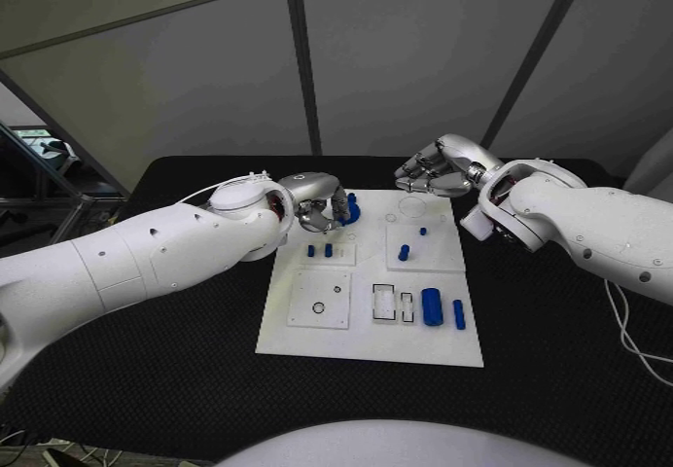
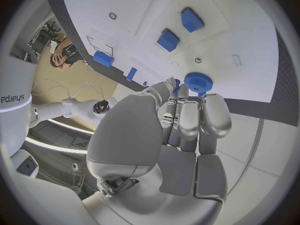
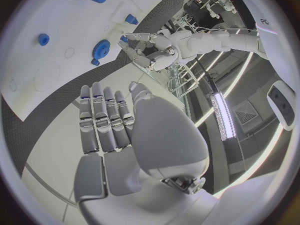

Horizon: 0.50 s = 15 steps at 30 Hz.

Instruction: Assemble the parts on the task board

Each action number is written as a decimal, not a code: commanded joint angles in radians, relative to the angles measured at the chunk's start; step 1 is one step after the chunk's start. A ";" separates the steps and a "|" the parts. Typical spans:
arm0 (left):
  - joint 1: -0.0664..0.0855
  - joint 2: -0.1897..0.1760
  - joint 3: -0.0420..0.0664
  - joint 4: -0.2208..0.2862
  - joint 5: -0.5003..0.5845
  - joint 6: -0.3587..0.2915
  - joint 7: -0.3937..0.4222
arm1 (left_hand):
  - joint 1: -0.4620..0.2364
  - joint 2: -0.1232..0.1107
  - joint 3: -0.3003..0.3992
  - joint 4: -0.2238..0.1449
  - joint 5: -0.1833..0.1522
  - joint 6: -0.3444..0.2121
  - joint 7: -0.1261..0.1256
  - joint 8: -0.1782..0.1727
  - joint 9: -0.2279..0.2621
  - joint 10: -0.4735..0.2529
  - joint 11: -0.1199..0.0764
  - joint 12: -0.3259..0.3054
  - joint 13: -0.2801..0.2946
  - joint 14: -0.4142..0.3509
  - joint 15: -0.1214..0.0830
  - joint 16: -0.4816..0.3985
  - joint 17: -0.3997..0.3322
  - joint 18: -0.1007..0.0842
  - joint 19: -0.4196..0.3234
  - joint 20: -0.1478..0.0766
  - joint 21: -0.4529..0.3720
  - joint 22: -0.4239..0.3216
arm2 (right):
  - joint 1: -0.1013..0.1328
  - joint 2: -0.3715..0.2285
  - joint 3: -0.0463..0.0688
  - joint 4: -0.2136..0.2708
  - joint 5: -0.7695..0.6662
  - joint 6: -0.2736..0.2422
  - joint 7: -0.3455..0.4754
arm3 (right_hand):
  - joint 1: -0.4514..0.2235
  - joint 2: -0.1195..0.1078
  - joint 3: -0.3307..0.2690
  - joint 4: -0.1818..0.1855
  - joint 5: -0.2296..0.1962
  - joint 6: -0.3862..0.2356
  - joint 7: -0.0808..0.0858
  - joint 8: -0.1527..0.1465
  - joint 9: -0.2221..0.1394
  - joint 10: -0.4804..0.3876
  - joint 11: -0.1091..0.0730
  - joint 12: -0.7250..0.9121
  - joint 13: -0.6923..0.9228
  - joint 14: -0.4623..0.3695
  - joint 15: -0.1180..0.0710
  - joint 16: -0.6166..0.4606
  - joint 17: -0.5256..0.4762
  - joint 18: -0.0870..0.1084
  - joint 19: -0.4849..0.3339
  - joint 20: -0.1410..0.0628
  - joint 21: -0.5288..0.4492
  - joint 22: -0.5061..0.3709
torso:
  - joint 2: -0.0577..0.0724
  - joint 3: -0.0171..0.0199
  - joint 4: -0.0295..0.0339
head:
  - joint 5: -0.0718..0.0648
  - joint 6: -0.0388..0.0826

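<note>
The white task board (image 1: 369, 336) lies mid-table. My left hand (image 1: 316, 206) hovers over its far left corner and pinches a small blue part at its fingertips; the left wrist view shows a blue gear (image 2: 198, 80) face-on just past the fingers (image 2: 187, 115). The right hand (image 1: 442, 167) hangs above the board's far edge, holding nothing, fingers side by side (image 3: 103, 117). From there the gear (image 3: 100, 49) appears on the board, with the left hand (image 3: 134, 45) by it. Two small blue pegs (image 1: 320, 250) stand in front of the left hand.
More blue parts sit on the board: a short peg (image 1: 422, 232), another (image 1: 404, 252), a thick cylinder (image 1: 432, 306) and a thin bar (image 1: 459, 313). A round recess (image 1: 411, 206), rectangular slots (image 1: 383, 302) and a square plate with a hole (image 1: 320, 298) are bare.
</note>
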<state>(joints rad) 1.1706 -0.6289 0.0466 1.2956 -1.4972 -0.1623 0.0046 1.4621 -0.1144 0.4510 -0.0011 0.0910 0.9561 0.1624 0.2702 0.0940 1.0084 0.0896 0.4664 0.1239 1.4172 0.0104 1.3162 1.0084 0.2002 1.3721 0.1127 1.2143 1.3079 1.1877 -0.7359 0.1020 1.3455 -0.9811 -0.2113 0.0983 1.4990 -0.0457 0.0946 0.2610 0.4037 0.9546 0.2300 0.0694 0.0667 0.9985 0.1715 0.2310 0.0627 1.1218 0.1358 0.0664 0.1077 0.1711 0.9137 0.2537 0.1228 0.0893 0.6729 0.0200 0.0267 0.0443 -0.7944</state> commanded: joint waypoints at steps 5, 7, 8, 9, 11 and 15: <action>0.001 -0.060 0.016 0.040 0.035 -0.015 -0.006 | -0.008 -0.005 0.008 -0.002 0.000 0.014 -0.001 -0.007 -0.001 0.013 -0.001 -0.008 0.000 0.010 -0.001 0.004 0.000 -0.113 0.008 -0.002 0.007 0.019 | 0.001 -0.002 0.001 -0.002 0.002 -0.001 0.005 | -0.005 0.006 0.005 0.002 0.003 -0.005 0.001 -0.001 0.000 -0.004 -0.001 0.005 -0.001 0.000 -0.006 -0.001 -0.001 0.013 0.008 0.002 -0.006 -0.001 | -0.004 -0.0014 0.0076 | 0.002 0.000; 0.001 -0.075 0.017 0.045 0.040 0.001 -0.015 | -0.011 -0.006 0.008 -0.002 0.000 0.017 -0.001 -0.008 -0.001 0.017 -0.002 -0.010 0.000 0.010 -0.001 0.004 -0.003 -0.113 0.008 -0.002 0.007 0.020 | 0.001 -0.001 0.001 -0.002 0.002 -0.001 0.005 | -0.006 0.007 0.007 0.003 0.003 -0.004 0.001 0.000 0.000 -0.003 -0.001 0.005 0.000 0.000 -0.006 -0.001 -0.002 0.013 0.008 0.002 -0.007 -0.002 | -0.004 -0.0013 0.0065 | 0.004 -0.001; 0.001 -0.082 0.018 0.046 0.048 0.010 -0.019 | -0.013 -0.007 0.008 -0.002 -0.001 0.018 -0.001 -0.009 -0.001 0.018 -0.002 -0.011 0.000 0.010 -0.001 0.004 -0.003 -0.113 0.008 -0.002 0.007 0.020 | 0.001 -0.001 0.001 -0.002 0.002 -0.001 0.005 | -0.006 0.008 0.007 0.003 0.003 -0.004 0.001 0.000 0.000 -0.003 -0.001 0.005 0.000 0.000 -0.006 -0.001 -0.002 0.013 0.008 0.002 -0.007 -0.002 | -0.003 -0.0012 0.0045 | 0.008 -0.001; 0.001 -0.088 0.018 0.047 0.057 0.019 -0.022 | -0.018 -0.009 0.007 0.000 -0.001 0.020 -0.002 -0.010 -0.001 0.020 -0.002 -0.013 -0.001 0.010 -0.001 0.004 -0.004 -0.113 0.008 -0.002 0.007 0.020 | 0.001 -0.001 0.001 -0.002 0.002 -0.001 0.005 | -0.006 0.008 0.007 0.003 0.003 -0.004 0.001 0.000 0.000 -0.003 -0.001 0.005 0.000 0.000 -0.006 -0.001 -0.002 0.013 0.008 0.002 -0.007 -0.002 | -0.003 -0.0011 0.0041 | 0.011 0.000; 0.000 -0.095 0.018 0.045 0.069 0.027 -0.026 | -0.027 -0.015 0.003 0.003 -0.002 0.022 -0.001 -0.012 -0.001 0.022 -0.002 -0.016 -0.001 0.010 -0.001 0.004 -0.006 -0.113 0.008 -0.002 0.007 0.021 | 0.001 -0.001 0.001 -0.002 0.002 -0.001 0.005 | -0.006 0.008 0.007 0.003 0.003 -0.004 0.001 0.000 0.000 -0.003 -0.001 0.005 0.000 0.000 -0.006 -0.001 -0.002 0.013 0.008 0.002 -0.007 -0.002 | -0.002 -0.0005 0.0029 | 0.014 0.001; -0.008 -0.100 0.018 0.039 0.083 0.038 -0.033 | -0.032 -0.018 0.002 0.004 -0.002 0.023 -0.002 -0.014 -0.001 0.024 -0.002 -0.019 -0.002 0.010 -0.001 0.003 -0.008 -0.113 0.008 -0.002 0.007 0.021 | 0.001 -0.001 0.001 -0.002 0.002 0.000 0.005 | -0.006 0.008 0.007 0.003 0.003 -0.004 0.001 0.000 0.000 -0.003 -0.001 0.005 0.000 0.000 -0.006 -0.001 -0.002 0.013 0.008 0.002 -0.007 -0.002 | -0.002 -0.0020 0.0049 | 0.009 0.002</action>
<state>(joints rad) 1.1635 -0.7296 0.0645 1.3352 -1.4495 -0.1522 -0.0130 1.4379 -0.1322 0.4528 -0.0029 0.0911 0.9741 0.1588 0.2603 0.0941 1.0264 0.0858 0.4512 0.1236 1.4207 0.0069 1.3168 1.0014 0.1999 1.3721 0.1127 1.2182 1.3077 1.1876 -0.7371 0.1019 1.3429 -0.9811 -0.2112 0.0983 1.4990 -0.0457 0.0973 0.2637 0.4037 0.9546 0.2300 0.0694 0.0667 0.9986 0.1715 0.2310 0.0627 1.1218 0.1358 0.0664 0.1078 0.1710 0.9137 0.2537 0.1228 0.0894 0.6702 0.0189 0.0318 0.0557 -0.7927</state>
